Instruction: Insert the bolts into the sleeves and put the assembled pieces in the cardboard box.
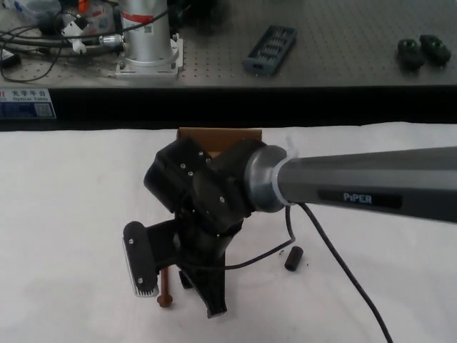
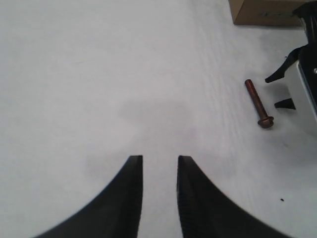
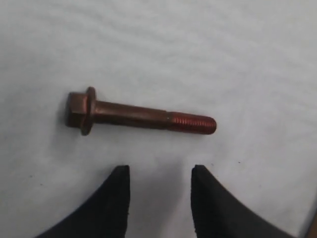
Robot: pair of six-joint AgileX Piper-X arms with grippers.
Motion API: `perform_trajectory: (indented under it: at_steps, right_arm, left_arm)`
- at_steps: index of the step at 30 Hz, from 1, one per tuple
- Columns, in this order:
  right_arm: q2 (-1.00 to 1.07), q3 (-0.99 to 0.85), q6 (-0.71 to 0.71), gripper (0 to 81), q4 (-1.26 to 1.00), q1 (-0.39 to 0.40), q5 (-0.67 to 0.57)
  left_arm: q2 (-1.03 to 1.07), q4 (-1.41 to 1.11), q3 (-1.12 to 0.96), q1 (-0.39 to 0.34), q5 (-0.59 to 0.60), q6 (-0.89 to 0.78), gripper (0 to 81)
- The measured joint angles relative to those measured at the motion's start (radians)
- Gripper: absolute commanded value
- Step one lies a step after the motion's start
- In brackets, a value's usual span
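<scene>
Bolt [image 3: 141,115] and sleeve [image 1: 293,258] lie apart on the white tabletop [image 1: 71,214], neither one held; the high view alone shows the short black sleeve, on the other side of the right arm's wrist from the bolt and beside a black cable [image 1: 343,271], and whether it stands or lies flat I cannot tell. The same view shows the cardboard box [image 1: 219,136] at the far side of the tabletop, mostly hidden behind that arm; the left wrist view catches only a corner of it.

Close up, the right wrist view gives what the others do not: a copper-coloured shank, thread on its end part, and a flanged hex head; the right gripper [image 3: 159,171] hangs just short of the bolt with its jaws well spread and nothing between them; the bolt lies flat and crosswise ahead of the tips.

From the high view the bolt's long axis runs near to far, head toward the near edge, threaded end toward the box.

Off to the side, the left gripper [image 2: 160,158] hovers over bare cloth, jaws parted by a narrow gap and holding nothing; its view shows the bolt farther off, just beside the other arm's gripper.
</scene>
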Motion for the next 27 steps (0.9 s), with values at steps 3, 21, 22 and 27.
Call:
perform_trajectory:
  at_steps: [3, 21, 22, 27]
  right_arm:
    - [0.001, 0.000, -0.011, 30.7, -0.022, 0.006, 0.007]
    - [0.010, -0.003, -0.014, 30.7, -0.046, 0.093, 0.025]
    - [0.010, -0.004, -0.013, 30.7, -0.041, 0.099, 0.024]
    - [0.010, -0.004, 0.001, 30.7, -0.036, 0.122, 0.025]
  left_arm:
    - [0.000, 0.000, 0.000, 0.000, 0.000, 0.000, 18.2]
    - [0.000, 0.000, 0.000, 0.000, 0.000, 0.000, 18.2]
    - [0.000, 0.000, 0.000, 0.000, 0.000, 0.000, 18.2]
    - [0.000, 0.000, 0.000, 0.000, 0.013, 0.000, 18.2]
